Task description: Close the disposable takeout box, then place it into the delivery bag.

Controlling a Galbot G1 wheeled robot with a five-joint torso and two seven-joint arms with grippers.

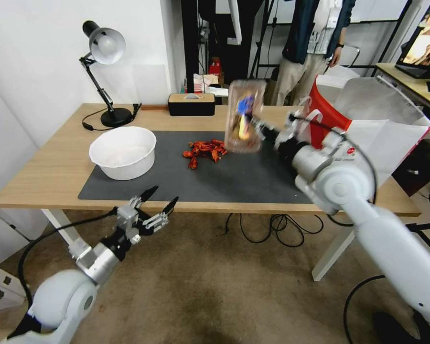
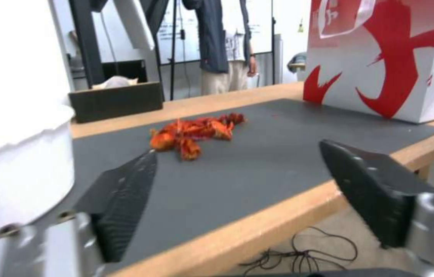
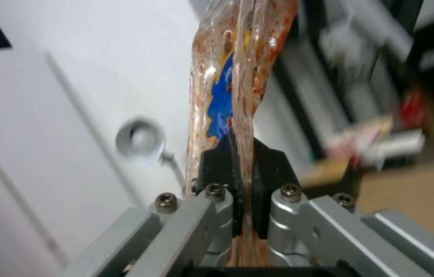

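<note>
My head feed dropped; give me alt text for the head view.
The right gripper holds the closed takeout box upright above the dark mat, beside the red-and-white delivery bag. The left gripper hovers open in front of the table edge.

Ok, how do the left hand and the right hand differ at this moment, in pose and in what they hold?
The right hand is raised above the table, shut on the disposable takeout box; the left hand sits low at the table's near edge, holding nothing. In the right wrist view the right hand's fingers pinch the box's edge; in the left wrist view the left hand's fingers stand wide apart. Both point roughly level.
</note>
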